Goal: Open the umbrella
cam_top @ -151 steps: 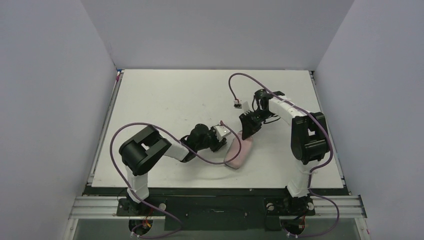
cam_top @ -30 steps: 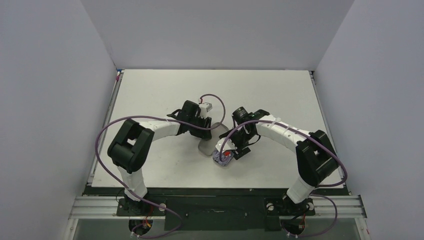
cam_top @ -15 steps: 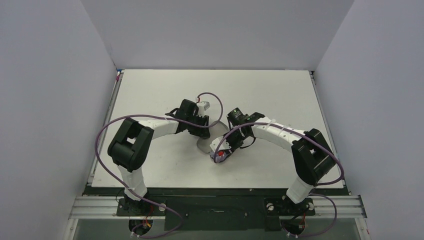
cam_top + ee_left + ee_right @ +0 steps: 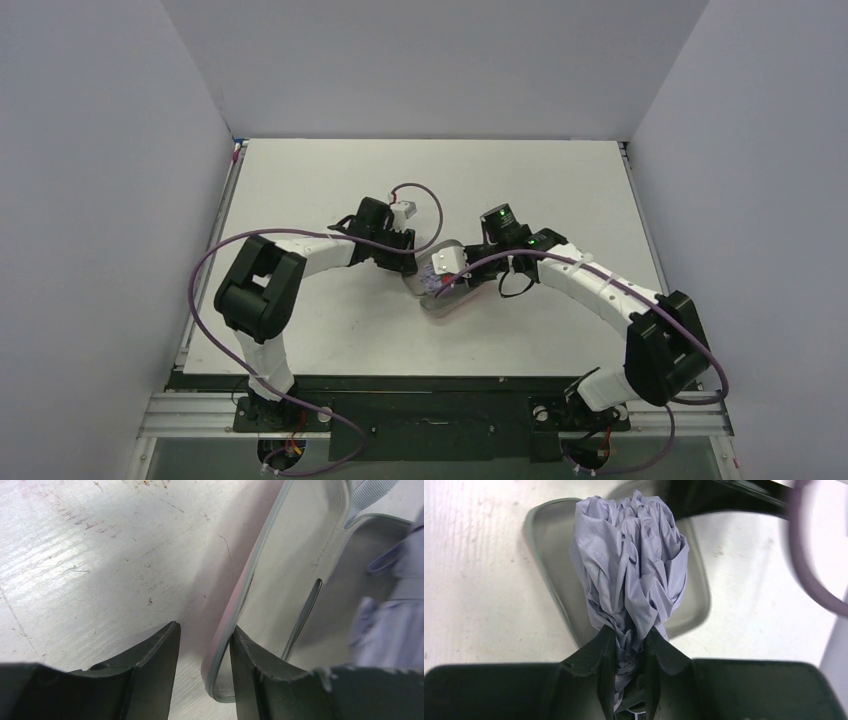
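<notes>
The umbrella (image 4: pixel 629 560) is folded, a crumpled lavender bundle. My right gripper (image 4: pixel 629 640) is shut on its lower end and holds it over the open sleeve (image 4: pixel 549 540), whose grey inside shows beneath. In the top view the umbrella (image 4: pixel 433 285) and right gripper (image 4: pixel 445 280) are mid-table, right next to my left gripper (image 4: pixel 410 262). My left gripper (image 4: pixel 202 630) straddles the sleeve's pink zippered rim (image 4: pixel 227 630). One finger is inside and one outside, with a gap left on the outer side. The umbrella's fabric (image 4: pixel 395 630) shows at the right of the left wrist view. Shaft and handle are hidden.
The sleeve (image 4: pixel 450 303) lies on the white table (image 4: pixel 330 180) between the two arms. Purple cables loop over both arms, one near the right gripper (image 4: pixel 809 565). Grey walls enclose the table on three sides.
The right gripper has lifted the umbrella a little. The left arm has shifted and turned. Five seconds ago the sleeve lay closed.
</notes>
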{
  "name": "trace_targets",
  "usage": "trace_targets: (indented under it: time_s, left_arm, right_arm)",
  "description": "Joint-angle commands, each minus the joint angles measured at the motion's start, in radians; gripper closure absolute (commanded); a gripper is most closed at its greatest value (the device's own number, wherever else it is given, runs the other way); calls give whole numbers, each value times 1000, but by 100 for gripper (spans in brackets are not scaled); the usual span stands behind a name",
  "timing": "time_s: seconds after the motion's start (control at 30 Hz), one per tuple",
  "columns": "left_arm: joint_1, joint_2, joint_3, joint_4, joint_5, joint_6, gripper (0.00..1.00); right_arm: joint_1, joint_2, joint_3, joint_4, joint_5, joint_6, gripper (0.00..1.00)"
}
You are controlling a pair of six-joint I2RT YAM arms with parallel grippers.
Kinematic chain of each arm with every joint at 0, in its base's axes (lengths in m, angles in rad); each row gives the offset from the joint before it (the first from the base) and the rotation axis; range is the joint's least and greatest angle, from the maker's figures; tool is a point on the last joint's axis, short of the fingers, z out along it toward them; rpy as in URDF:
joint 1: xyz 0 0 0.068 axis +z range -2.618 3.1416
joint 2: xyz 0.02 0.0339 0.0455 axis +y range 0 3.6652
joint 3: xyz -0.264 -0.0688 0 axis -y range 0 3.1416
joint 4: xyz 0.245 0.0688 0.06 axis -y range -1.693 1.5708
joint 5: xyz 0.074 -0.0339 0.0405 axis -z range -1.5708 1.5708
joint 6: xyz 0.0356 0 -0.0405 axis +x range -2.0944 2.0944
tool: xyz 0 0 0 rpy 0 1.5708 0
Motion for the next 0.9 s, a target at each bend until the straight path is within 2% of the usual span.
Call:
trace_targets:
  time_s: [0.0, 0.17, 0.2, 0.27, 0.3, 0.33, 0.37, 0.4, 0.57, 0.67, 0.87]
  left_arm:
    - [21, -1, 8, 8, -22, 6, 61]
    - [27, 2, 35, 14, -9, 12, 60]
    - [28, 0, 36, 19, 1, 11, 57]
    - [46, -24, 31, 48, 41, -5, 41]
    - [53, -54, 25, 71, 60, -22, 27]
    - [71, -71, 22, 81, 68, -29, 19]
    - [83, -112, 14, 97, 78, -41, 4]
    - [107, -134, 8, 118, 84, -46, 0]
    - [239, -290, 12, 86, 100, -75, 3]
    - [366, -364, -7, 38, 61, -89, 3]
    - [583, -559, -121, 28, -55, -123, 3]
  right_arm:
    - [-48, -124, 36, 129, -82, 222, 100]
    - [-99, -192, 8, 217, -70, 398, 100]
    - [-114, -205, 6, 241, -65, 455, 100]
    - [-122, -212, 14, 254, -55, 531, 100]
    - [-122, -214, 24, 258, -55, 558, 100]
    - [-121, -215, 27, 280, -52, 623, 100]
    - [-120, -211, 34, 295, -50, 656, 100]
    - [-117, -207, 37, 326, -43, 724, 100]
    - [-118, -163, 91, 358, -15, 914, 100]
    - [-85, -122, 147, 341, 28, 1084, 100]
    - [80, 6, 206, 393, 59, 1293, 100]
